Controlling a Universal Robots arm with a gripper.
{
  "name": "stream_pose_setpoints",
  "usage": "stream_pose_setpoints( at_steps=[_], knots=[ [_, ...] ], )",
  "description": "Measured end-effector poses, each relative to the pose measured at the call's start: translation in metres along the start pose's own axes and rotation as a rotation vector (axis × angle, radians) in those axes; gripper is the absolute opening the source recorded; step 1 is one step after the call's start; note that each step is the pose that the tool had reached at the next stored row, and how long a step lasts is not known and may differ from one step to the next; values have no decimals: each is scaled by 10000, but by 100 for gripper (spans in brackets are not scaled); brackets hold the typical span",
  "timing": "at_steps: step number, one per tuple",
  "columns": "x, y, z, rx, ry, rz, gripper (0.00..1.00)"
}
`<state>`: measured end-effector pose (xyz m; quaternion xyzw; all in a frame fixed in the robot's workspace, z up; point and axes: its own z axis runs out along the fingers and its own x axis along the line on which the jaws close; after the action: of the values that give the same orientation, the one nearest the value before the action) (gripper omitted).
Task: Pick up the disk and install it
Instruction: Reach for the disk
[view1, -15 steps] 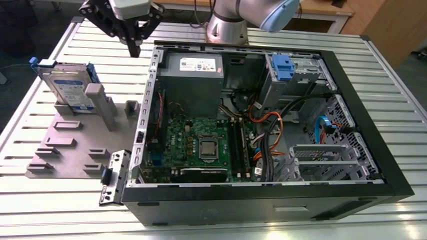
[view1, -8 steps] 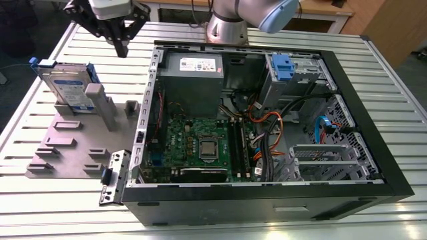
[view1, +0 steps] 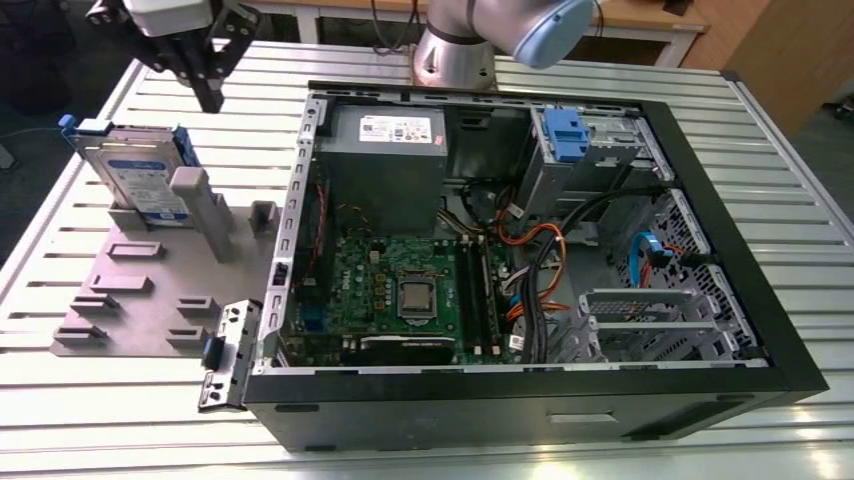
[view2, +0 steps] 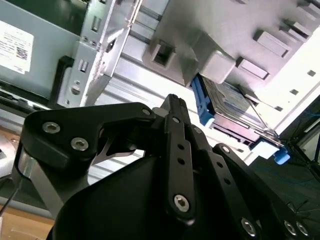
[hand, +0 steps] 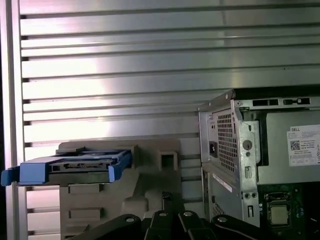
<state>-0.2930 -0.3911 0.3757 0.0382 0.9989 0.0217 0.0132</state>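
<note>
Disk (view1: 134, 175) standing on its long edge in the grey stand (view1: 134, 290), propped between the stand's upright posts, one post (view1: 190, 195) just in front of it. Blue frame around the rim, blue tab at the end nearest the table's left edge, white-and-blue label plain to see in the exterior view. Not yet lifted, not yet in the computer case (view1: 747, 300).

Stand lying flat on the slatted metal table (view1: 134, 430), along the edge at the exterior view's left, just beside the case; touching it or not, cannot tell.

Pincer (view1: 211, 100) closed, black fingers drawn together to a single tip, nothing held. Hanging over the table's far corner at the exterior view's left, nearer the disk's end away from the tab, higher than it and apart from it. Same closed tip (view2: 172, 100) in the second wrist view, with the disk (view2: 235, 107) beyond it. Disk (hand: 75, 167) edge-on in the first wrist view, blue frame running along it, seated in the stand (hand: 150, 160).

Case open in the table's middle: green board (view1: 400, 280) inside, grey power box (view1: 387, 160) with a white sticker toward the far edge, metal cage (view1: 567, 140) with a blue latch near that box.
</note>
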Motion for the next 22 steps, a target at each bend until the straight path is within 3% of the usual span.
stream_pose_setpoints(
  at_steps=[8, 11, 17, 22],
  knots=[
    [281, 97, 30, 5, 0, 17, 11],
    [454, 136, 55, 6, -3, 19, 11],
    [710, 129, 111, 66, -4, 17, 11],
    [811, 119, 176, 125, 16, 16, 11]
  ],
)
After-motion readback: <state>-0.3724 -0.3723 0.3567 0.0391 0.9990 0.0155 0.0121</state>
